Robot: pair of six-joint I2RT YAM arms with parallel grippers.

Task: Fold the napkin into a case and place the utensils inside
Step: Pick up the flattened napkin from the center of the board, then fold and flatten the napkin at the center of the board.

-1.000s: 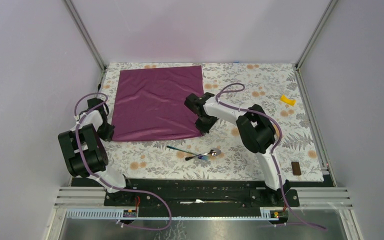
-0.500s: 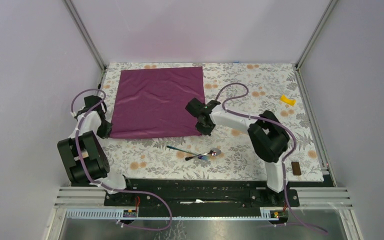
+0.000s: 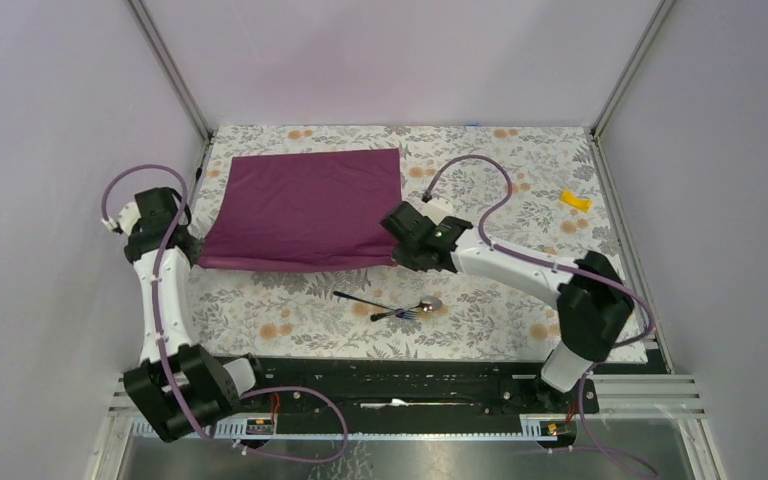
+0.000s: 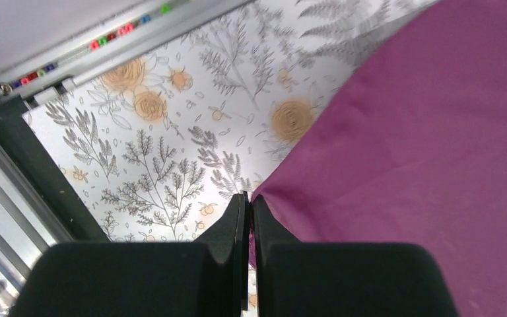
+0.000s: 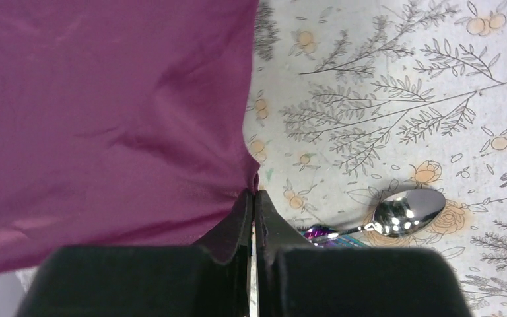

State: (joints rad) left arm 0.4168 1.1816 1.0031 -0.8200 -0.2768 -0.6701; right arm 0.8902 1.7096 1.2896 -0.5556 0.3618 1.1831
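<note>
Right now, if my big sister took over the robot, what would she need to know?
Left gripper: shut on the near left corner of the napkin.
Right gripper: shut on its near right corner.
The napkin is spread open, not folded. Its near edge seems lifted off the tablecloth.
The spoon and the blue-handled utensil lie close together on the tablecloth, nearer the arms than the napkin and outside it.
Done: both near corners gripped.
Left: all the folding, then tucking both utensils inside.
</note>
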